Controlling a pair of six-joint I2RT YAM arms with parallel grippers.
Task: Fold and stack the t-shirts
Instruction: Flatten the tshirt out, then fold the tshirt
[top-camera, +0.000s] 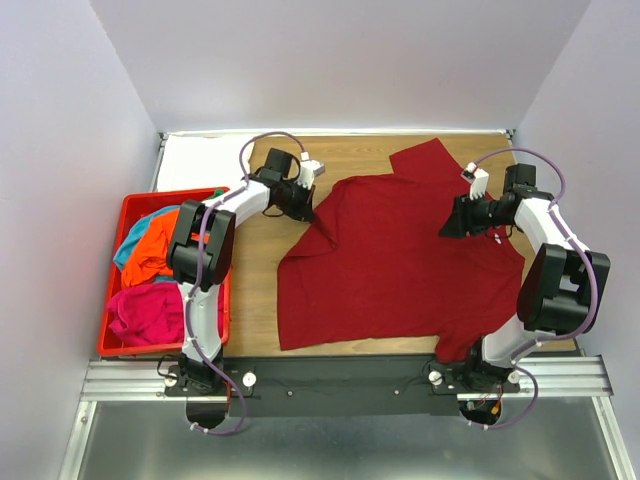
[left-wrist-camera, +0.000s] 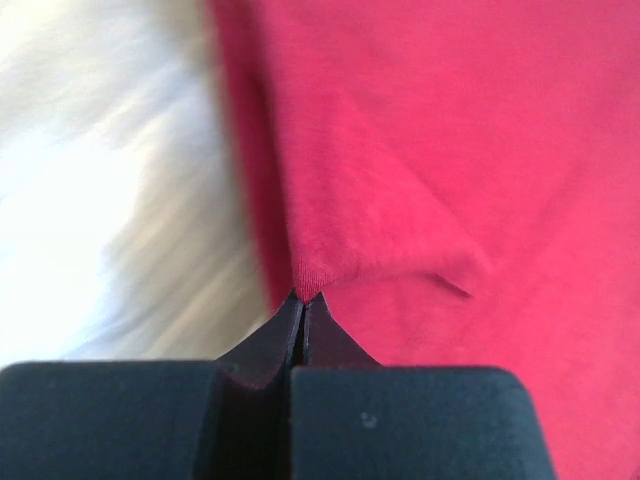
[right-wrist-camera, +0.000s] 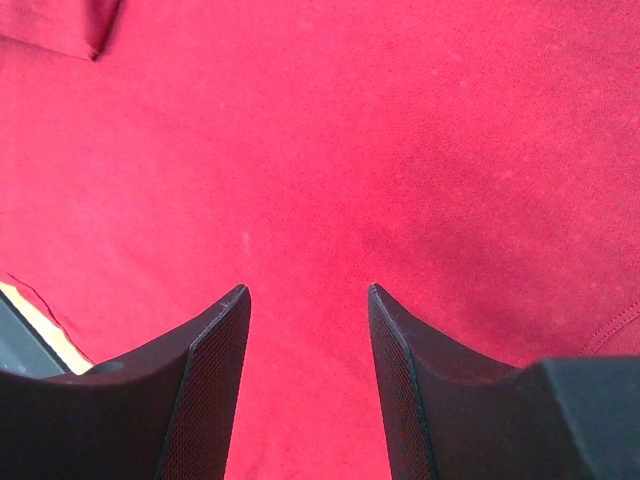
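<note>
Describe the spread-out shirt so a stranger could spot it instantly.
Start at the wooden table between the two arms. The dark red t-shirt lies spread across it, an edge pinched by the left gripper. The other shirts sit bunched in the red bin.

Red bin (top-camera: 108, 300) — wooden table (top-camera: 255, 288)

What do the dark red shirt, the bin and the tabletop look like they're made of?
Dark red shirt: soft matte knit, probably cotton; the wrist views show a fine fuzzy texture and limp folds. Bin: rigid red plastic, going by its smooth walls and moulded rim. Tabletop: wood or wood-look laminate with visible grain lines; I cannot tell which.
</note>
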